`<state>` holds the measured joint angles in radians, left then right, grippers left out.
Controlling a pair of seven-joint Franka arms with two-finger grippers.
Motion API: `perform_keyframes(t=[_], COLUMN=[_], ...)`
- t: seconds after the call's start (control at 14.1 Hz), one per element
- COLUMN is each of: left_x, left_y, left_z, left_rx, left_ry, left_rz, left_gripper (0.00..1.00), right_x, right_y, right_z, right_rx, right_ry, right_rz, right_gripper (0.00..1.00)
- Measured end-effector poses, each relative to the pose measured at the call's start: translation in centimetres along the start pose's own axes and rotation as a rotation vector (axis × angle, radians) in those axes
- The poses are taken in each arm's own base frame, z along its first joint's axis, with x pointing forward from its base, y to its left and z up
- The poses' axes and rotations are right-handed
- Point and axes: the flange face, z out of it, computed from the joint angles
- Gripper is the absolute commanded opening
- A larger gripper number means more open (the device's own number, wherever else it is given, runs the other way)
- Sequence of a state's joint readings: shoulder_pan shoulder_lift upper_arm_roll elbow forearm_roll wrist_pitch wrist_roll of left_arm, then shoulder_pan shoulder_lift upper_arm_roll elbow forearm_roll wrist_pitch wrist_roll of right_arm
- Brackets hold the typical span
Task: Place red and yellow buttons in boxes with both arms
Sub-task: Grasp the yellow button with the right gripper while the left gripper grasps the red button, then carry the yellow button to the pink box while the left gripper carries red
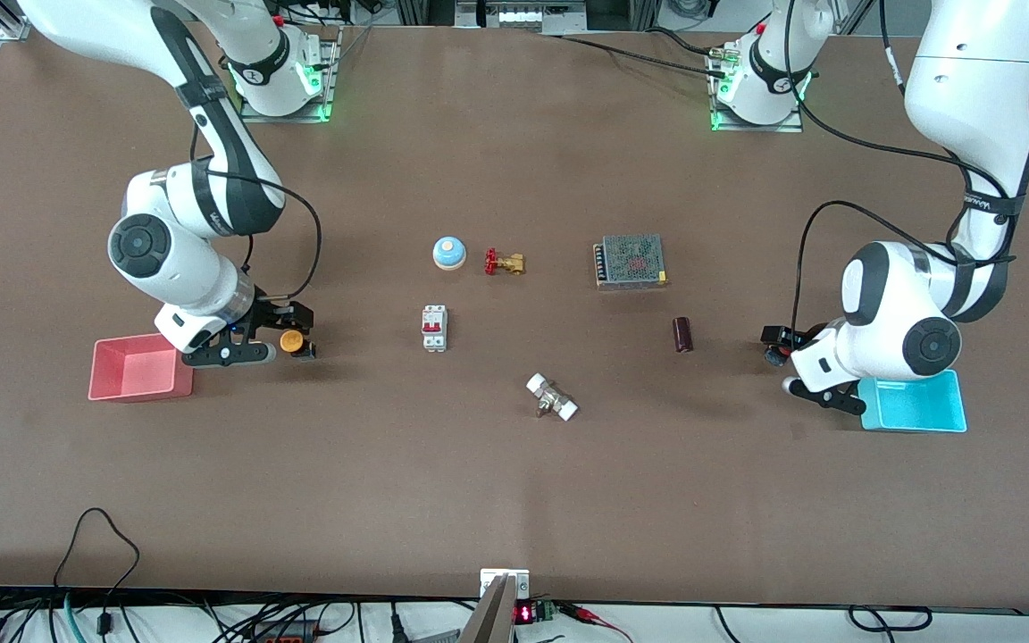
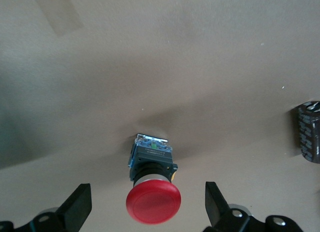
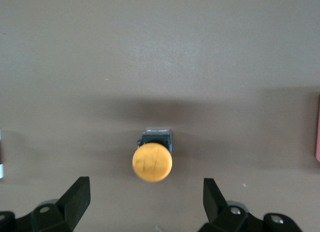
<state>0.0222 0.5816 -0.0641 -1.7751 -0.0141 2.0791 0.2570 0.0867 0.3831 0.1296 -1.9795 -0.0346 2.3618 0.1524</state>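
Fingers of the right gripper (image 3: 144, 202) are spread wide above the yellow button (image 3: 152, 162) — the left gripper (image 2: 148, 207) is opened wide around the red button (image 2: 152, 204).

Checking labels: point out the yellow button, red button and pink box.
yellow button (image 3: 152, 162), right wrist view, on its round cap.
red button (image 2: 153, 205), left wrist view, on its round cap.
pink box (image 1: 141, 371), front view, on its bare floor.
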Motion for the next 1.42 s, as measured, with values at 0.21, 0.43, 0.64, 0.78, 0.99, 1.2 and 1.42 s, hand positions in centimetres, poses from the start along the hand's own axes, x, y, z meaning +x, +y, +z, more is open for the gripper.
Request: perform_keyframes(t=[0.21,0.43,0.64,0.78,0.99,1.2,1.42], left_x=[-0.3,-0.3,-0.2,-0.2,-0.1,-0.1,-1.9], left_y=[0.1,0.1,0.0,0.0,-0.1,-1.4,-4.0], left_z=[0.8,0.9,0.9,0.9,0.8,-0.5,-5.8], left_rx=[-0.003,-0.004,-0.001,0.0,0.002,0.018,0.045], left_ry=[-0.013,-0.014,-0.005,-0.003,0.004,0.033,0.071], left_rz=[0.005,0.015,0.043,0.053,0.055,0.034,-0.016], left_gripper=[0.96,0.7,0.44,0.31,0.23,0.23,0.23], right_x=[0.5,0.6,0.6,0.5,0.4,0.5,0.5], right_y=[0.2,0.2,0.3,0.3,0.4,0.8,1.0], right_z=[2.8,4.2,5.4,6.3,7.2,7.3,7.4], right_rx=[0.004,0.011,0.013,0.014,0.015,0.014,0.014], right_ry=[0.026,0.038,0.033,0.024,0.021,0.024,0.023], right_rz=[-0.001,0.001,0.002,0.003,0.004,0.01,0.013], right_gripper=[1.0,1.0,1.0,1.0,0.84,0.53,0.22])
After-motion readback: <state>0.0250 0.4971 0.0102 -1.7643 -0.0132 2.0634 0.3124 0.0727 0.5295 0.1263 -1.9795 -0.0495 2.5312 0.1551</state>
